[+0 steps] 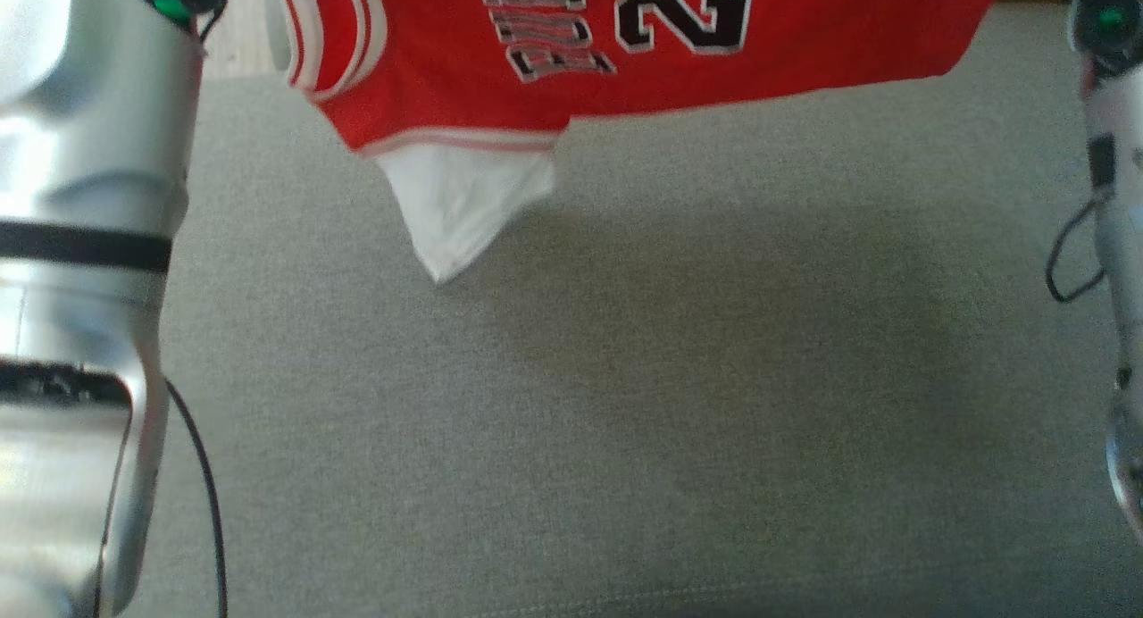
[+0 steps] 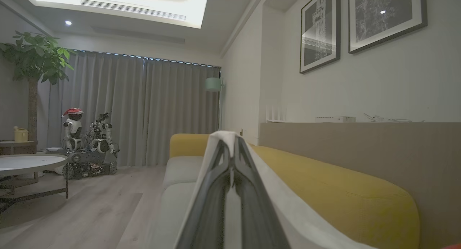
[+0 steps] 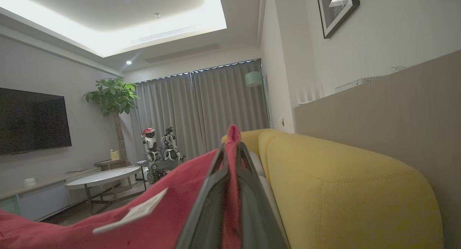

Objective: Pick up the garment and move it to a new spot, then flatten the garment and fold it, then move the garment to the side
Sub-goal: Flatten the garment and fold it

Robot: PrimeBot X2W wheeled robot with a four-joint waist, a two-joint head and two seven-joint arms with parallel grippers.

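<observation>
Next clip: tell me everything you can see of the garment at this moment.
The garment is a red jersey with white-and-red striped armhole trim, black white-edged lettering and numerals, and a white flap hanging below. It hangs stretched in the air above the grey sofa seat. The left gripper has its jaws shut on a white edge, the right gripper on red fabric.

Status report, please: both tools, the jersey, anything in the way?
Left tool shut on jersey, white edge. Right tool shut on red cloth. Jersey hangs above sofa seat. No obstacle seen.
</observation>
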